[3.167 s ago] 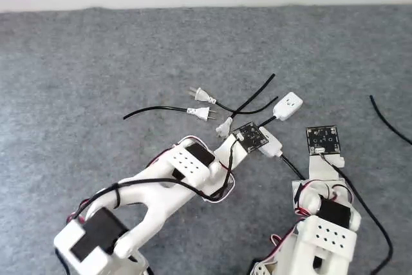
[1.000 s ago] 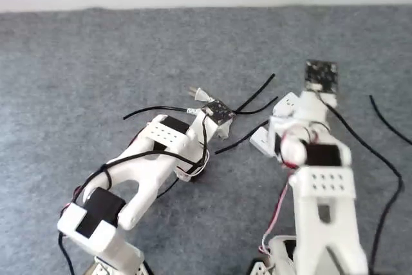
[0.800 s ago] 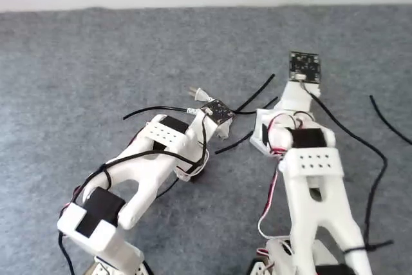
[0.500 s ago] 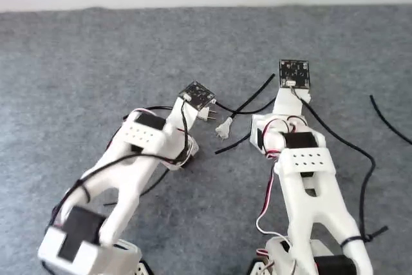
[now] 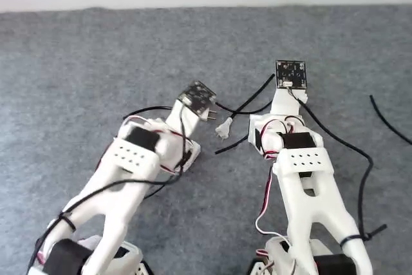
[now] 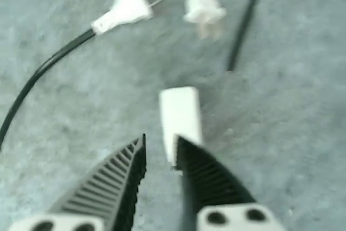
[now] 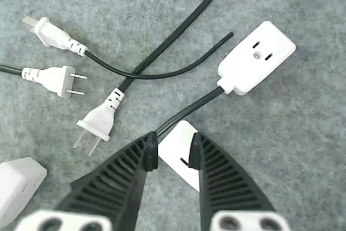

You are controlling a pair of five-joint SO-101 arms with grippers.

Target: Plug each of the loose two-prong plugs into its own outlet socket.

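Note:
Three white two-prong plugs on black cords lie on the grey carpet: one plug [image 7: 54,35] farthest out, a second plug [image 7: 54,79] beside it, and a third plug [image 7: 100,120] nearest my right gripper [image 7: 170,147]. That gripper is slightly open, hovering over the end of a white outlet socket [image 7: 179,152] on a cord. A second outlet socket [image 7: 257,58] lies face up beyond it. My left gripper [image 6: 160,147] is slightly open just short of another white outlet block [image 6: 181,117], which its fingers do not hold. In the high view one plug [image 5: 223,128] lies between the two arms.
Loose black cords [image 7: 178,31] cross among the plugs. Another black cord [image 5: 386,117] lies at the right of the carpet [image 5: 96,62]. The left arm [image 5: 138,152] and right arm [image 5: 296,159] stand close together near the middle.
The left arm has moved up and toward the far left. The right arm has swung left over the outlets and has stayed almost still in the last half second.

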